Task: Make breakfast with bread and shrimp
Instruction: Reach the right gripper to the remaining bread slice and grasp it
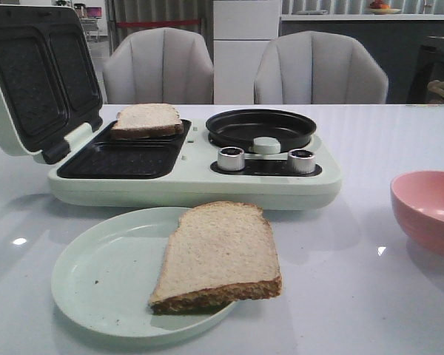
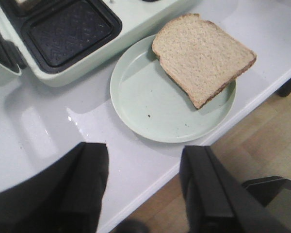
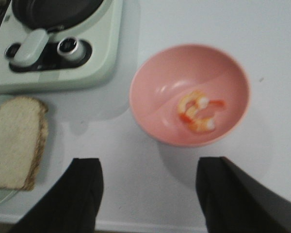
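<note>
Right wrist view: shrimp (image 3: 200,112) lies beyond open claw (image 3: 150,194).

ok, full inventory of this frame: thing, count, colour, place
bread: 2, beige with brown crust; one on the plate, one in the breakfast maker's rear grill tray
shrimp: orange-pink and white, in the bowl; count unclear, blurred
plate: 1, pale green, front of table
bowl: 1, pink, table's right side
breakfast maker: 1, pale green, lid open, black pan on its right half
knobs: 2, silver, below the pan
chairs: 2, grey, behind table
left gripper: black, open, empty
right gripper: black, open, empty
</note>
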